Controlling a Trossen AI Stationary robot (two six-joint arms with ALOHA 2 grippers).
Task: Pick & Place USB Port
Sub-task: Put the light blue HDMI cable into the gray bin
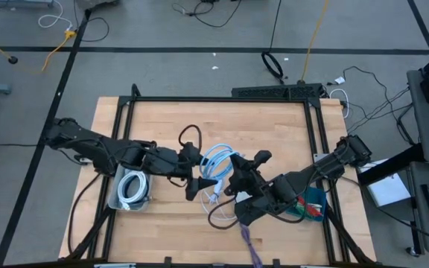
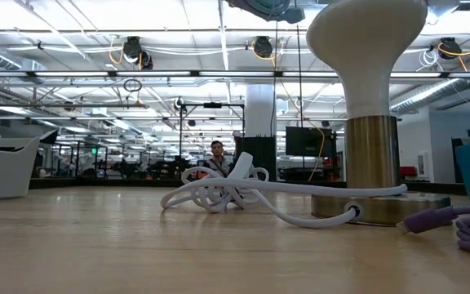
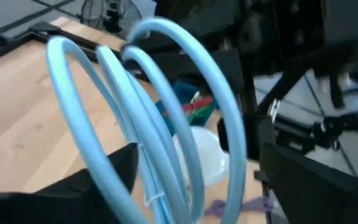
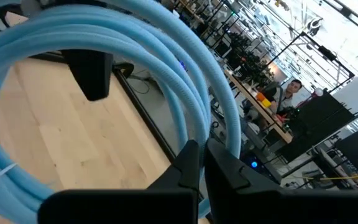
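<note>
A light blue coiled cable [image 1: 218, 160] is in the air above the table's middle, between my two grippers. In the left wrist view its loops [image 3: 166, 118] stand upright between my left gripper's [image 3: 210, 186] open fingers. My left gripper [image 1: 199, 184] reaches in from the table's left. My right gripper [image 1: 237, 175] comes from the right, and its fingers [image 4: 202, 163] are shut at the coil's loops [image 4: 185, 87]. A white USB port on a white cable lies at the table's middle. My left gripper has the blue coil's strands [image 3: 135, 168] running between its open fingers and close past one finger [image 3: 107, 180]; whether they touch, I cannot tell. My right gripper's shut fingertips [image 4: 219, 155] lie against the coil's strands [image 4: 229, 127], which pass behind them; whether a strand is pinched, I cannot tell.
A grey bin [image 1: 129, 190] with a white coiled cable sits under the left arm. A teal bin [image 1: 315, 205] stands by the right edge. Black cables [image 1: 188, 138], a white cable [image 1: 214, 197] and a purple cable [image 1: 248, 242] lie around. A white-and-brass object [image 2: 365, 106] stands near the low camera.
</note>
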